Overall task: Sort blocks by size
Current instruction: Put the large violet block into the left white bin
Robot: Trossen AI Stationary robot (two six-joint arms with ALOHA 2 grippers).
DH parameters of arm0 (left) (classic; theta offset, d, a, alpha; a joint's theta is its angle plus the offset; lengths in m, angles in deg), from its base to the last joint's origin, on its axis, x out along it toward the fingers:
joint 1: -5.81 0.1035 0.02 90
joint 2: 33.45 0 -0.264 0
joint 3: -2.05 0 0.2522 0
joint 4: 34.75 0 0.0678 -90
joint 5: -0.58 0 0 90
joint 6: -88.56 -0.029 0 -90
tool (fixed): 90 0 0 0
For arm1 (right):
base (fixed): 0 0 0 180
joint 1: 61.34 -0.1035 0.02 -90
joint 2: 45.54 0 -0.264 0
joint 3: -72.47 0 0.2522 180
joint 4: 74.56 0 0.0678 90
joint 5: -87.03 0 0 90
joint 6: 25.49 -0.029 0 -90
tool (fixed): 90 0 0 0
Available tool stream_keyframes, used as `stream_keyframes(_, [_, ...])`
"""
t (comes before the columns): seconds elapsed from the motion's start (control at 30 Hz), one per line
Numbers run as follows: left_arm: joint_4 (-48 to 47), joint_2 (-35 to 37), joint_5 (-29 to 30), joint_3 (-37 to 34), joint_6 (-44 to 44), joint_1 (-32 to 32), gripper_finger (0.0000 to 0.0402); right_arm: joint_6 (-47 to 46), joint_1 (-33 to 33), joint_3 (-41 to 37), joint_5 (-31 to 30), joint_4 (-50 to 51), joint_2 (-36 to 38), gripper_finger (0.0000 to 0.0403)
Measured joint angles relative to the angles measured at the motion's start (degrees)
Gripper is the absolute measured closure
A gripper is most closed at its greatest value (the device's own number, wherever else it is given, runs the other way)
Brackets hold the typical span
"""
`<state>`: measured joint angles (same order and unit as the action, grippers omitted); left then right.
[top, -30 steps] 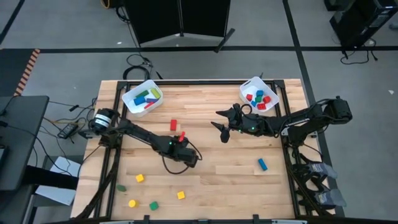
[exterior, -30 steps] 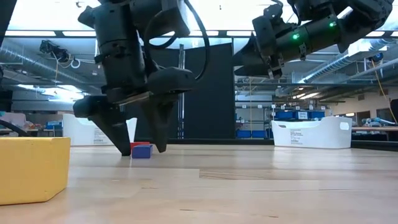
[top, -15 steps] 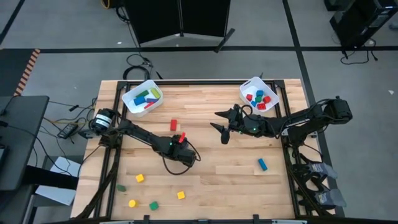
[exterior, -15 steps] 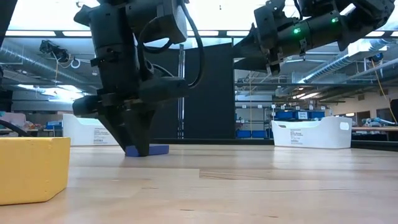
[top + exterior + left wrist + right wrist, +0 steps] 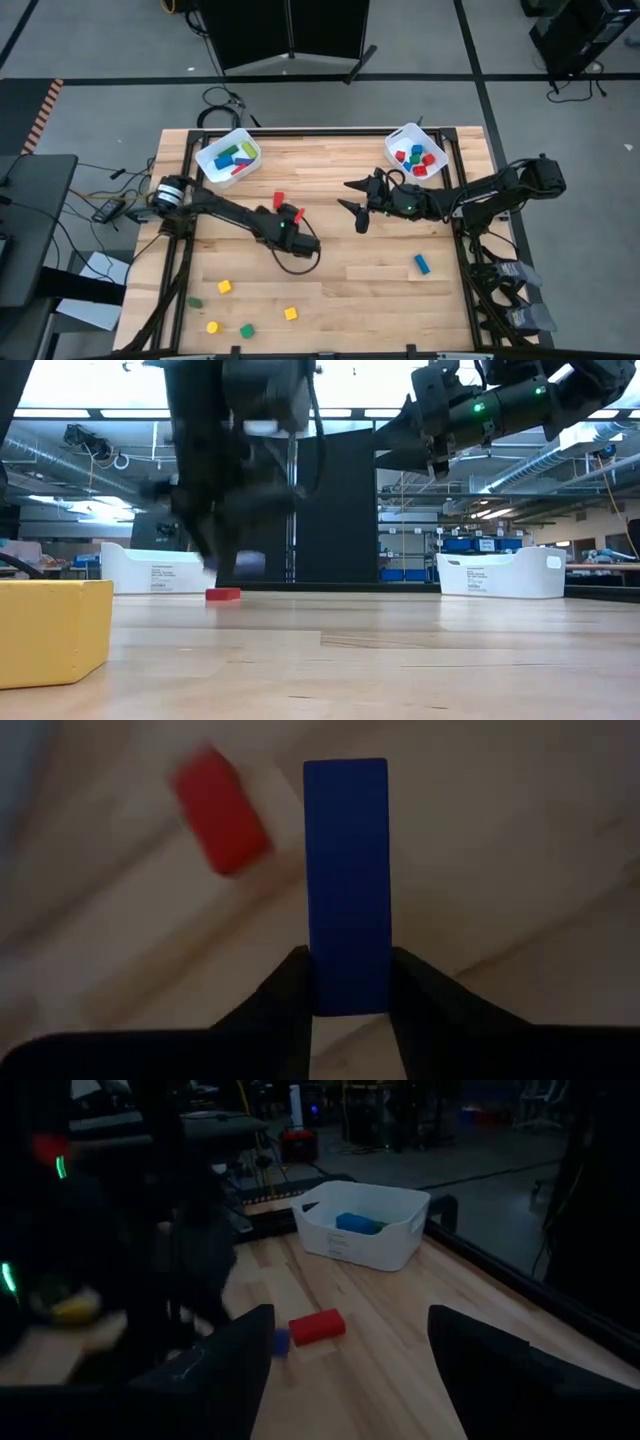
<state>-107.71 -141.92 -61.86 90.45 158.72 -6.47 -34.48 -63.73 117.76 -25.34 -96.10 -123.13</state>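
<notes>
The left gripper (image 5: 348, 982), jaws clamped on a blue bar (image 5: 346, 880), has lifted it off the table since the earlier frame; a red block (image 5: 223, 594) stays below. The right gripper (image 5: 358, 203) hovers mid-table, jaws spread.

Grey floor (image 5: 100, 40) with dark seams, black panel (image 5: 290, 30), bright ceiling lights (image 5: 90, 385).

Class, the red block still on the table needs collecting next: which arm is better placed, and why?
The right. Its open right gripper hangs empty off to the right of the red block, while the left gripper is shut on a blue bar.
</notes>
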Motion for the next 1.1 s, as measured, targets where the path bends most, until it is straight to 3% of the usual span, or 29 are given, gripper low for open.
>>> stream_keyframes(0.23, [-13.26, 8.74, 4.12, 0.78, -0.93, 5.64, 0.0296, 3.08, -1.64, 0.04, -0.07, -0.54, 1.82, 0.0133])
stream_keyframes(0.47, [-19.00, 17.84, 5.80, 0.86, -7.99, 15.78, 0.0296, 4.30, -2.56, 0.04, -0.28, -0.67, 2.93, 0.0134])
stream_keyframes(0.67, [-17.25, 22.66, 3.57, -2.76, -17.55, 28.01, 0.0296, 4.26, -2.72, 0.04, -0.39, -0.64, 3.13, 0.0135])
stream_keyframes(0.8, [-9.84, 23.39, -1.28, -7.57, -24.64, 35.85, 0.0296, 4.28, -2.89, 0.04, -0.39, -0.65, 3.13, 0.0133])
stream_keyframes(0.97, [-3.42, 23.03, -3.39, -12.42, -30.13, 42.51, 0.0296, 4.26, -2.91, 0.04, -0.42, -0.65, 3.13, 0.0135])
stream_keyframes(1.1, [-3.47, 23.02, -3.49, -14.63, -32.04, 46.61, 0.0296, 4.09, -3.03, 0.04, -0.46, -0.63, 3.13, 0.0134])
